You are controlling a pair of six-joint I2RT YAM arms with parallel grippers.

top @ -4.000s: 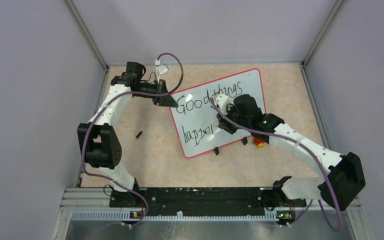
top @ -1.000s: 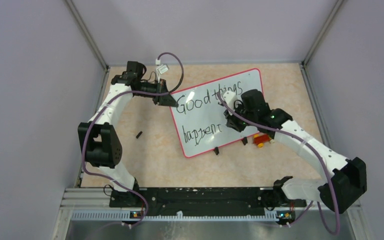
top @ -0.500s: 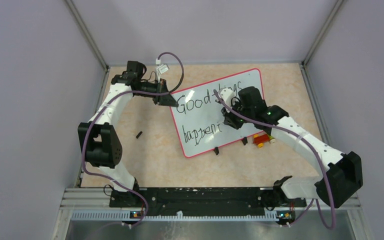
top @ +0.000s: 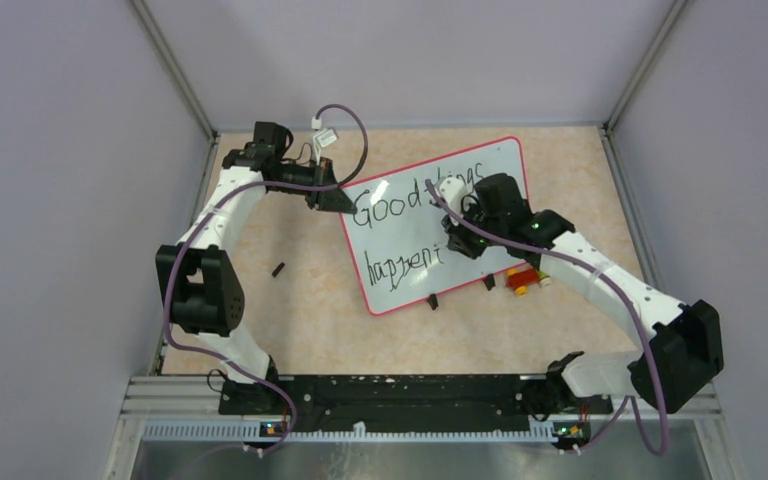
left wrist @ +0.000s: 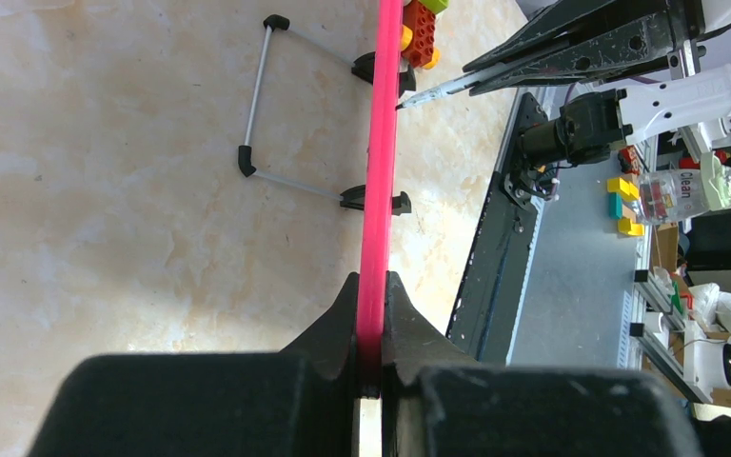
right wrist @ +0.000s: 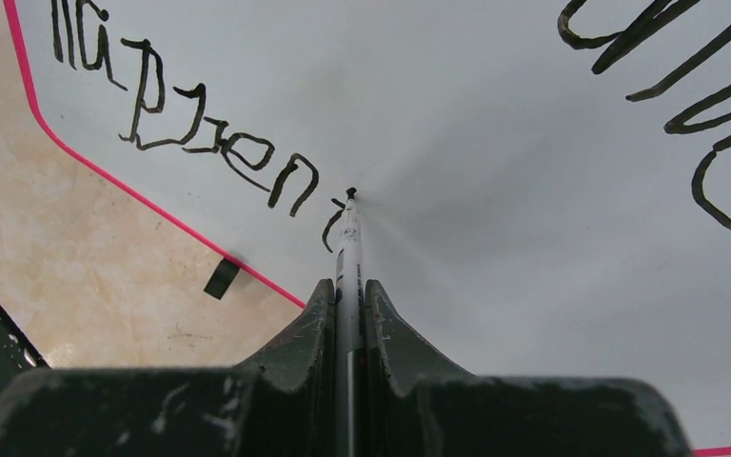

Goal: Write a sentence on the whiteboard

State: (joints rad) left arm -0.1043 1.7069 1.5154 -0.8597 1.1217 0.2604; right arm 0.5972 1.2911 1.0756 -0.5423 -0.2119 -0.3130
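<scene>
Red, yellow and orange toy bricks (top: 523,280) lie on the table (top: 300,310) just beside the near edge of the whiteboard (top: 410,238). A small black piece (top: 278,269) lies well apart to its left. From above, the right arm (top: 600,285) hides part of "things". The whiteboard sits askew mid-table, glossy white in a thin red frame. We see the left jaws pinching that frame at the left corner. The right jaws clamp a marker (right wrist: 347,238), its tip touching the board just after "happen". The sentence (top: 388,207) runs in thin, uneven black strokes.
</scene>
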